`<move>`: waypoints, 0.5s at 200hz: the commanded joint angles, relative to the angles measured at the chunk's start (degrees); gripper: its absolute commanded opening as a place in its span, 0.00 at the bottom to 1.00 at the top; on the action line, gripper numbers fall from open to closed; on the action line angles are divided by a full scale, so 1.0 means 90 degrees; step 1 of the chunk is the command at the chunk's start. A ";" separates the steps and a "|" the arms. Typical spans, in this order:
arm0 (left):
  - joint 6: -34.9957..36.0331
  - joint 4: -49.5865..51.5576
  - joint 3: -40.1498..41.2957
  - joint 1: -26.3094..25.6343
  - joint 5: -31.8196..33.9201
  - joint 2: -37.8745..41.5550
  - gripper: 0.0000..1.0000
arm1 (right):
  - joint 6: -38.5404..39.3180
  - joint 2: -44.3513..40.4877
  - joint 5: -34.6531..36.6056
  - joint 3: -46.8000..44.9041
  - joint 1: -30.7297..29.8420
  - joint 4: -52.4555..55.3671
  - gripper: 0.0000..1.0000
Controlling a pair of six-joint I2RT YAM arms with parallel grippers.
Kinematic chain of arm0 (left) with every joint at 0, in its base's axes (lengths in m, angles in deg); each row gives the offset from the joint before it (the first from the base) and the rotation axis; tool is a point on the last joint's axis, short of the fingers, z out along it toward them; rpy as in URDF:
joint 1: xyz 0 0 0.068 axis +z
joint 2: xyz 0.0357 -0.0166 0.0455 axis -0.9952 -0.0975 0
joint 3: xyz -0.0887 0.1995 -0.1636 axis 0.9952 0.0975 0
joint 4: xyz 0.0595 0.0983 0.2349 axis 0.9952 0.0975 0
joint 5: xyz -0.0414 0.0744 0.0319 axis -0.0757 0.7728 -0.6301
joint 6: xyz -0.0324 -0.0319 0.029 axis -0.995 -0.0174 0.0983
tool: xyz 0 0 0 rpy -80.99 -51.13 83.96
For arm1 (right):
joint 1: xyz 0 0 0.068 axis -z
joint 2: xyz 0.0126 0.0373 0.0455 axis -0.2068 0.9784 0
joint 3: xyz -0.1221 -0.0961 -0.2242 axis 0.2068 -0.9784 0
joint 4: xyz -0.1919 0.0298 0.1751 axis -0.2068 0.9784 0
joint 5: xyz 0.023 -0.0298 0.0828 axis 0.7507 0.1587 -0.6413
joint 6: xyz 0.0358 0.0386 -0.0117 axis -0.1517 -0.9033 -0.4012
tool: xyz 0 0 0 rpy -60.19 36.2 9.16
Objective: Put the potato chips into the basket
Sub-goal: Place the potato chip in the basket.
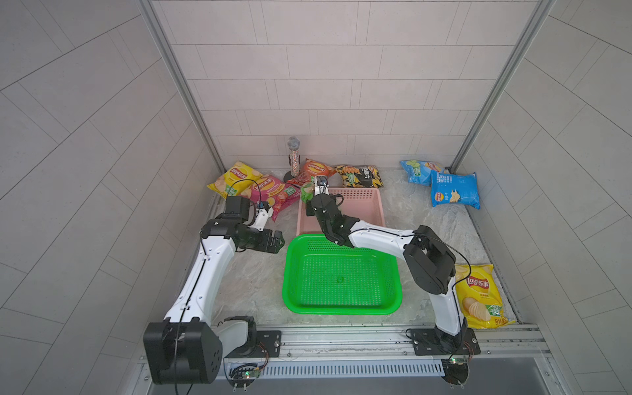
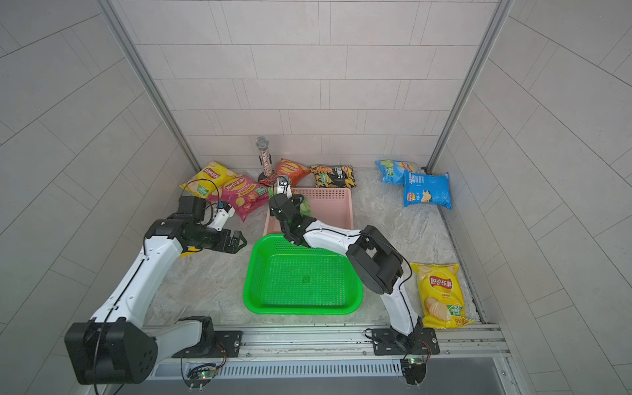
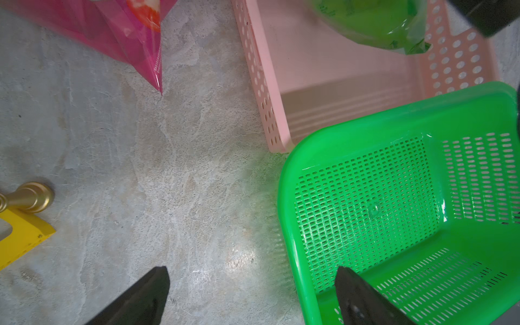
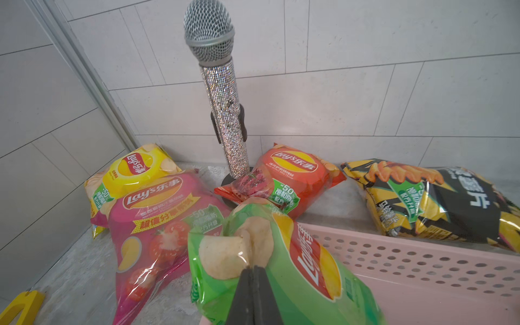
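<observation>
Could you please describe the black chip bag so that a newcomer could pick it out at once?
Start at the pink basket in the middle of the table. Just behind its far rim lies the black chip bag, beside the red bag. It alone is black, with yellow zigzags and orange wavy chips printed on it.

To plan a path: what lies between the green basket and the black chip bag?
The pink basket lies there, as both top views show.

Green chip bag: glossy, crinkled foil film. Pink basket and green basket: smooth perforated plastic. Counter: matt, stone-like surface. Microphone: glittery body, metal mesh head.
</observation>
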 commanded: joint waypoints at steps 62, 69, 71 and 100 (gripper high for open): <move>0.0066 -0.0002 0.0047 0.0040 0.0015 0.0126 0.99 | -0.0458 -0.0714 -0.0696 -0.0606 -0.0194 -0.0012 0.53; 0.0065 -0.0009 0.0056 0.0046 0.0010 0.0127 0.99 | -0.0428 -0.0837 -0.0801 -0.0639 -0.0175 0.0113 0.54; 0.0065 -0.0013 0.0064 0.0044 0.0011 0.0132 0.99 | -0.0423 -0.0858 -0.0824 -0.0638 -0.0174 0.0171 0.54; 0.0065 -0.0017 0.0060 0.0039 0.0038 0.0164 1.00 | -0.0749 -0.1405 -0.1277 -0.0671 0.0129 0.1314 0.55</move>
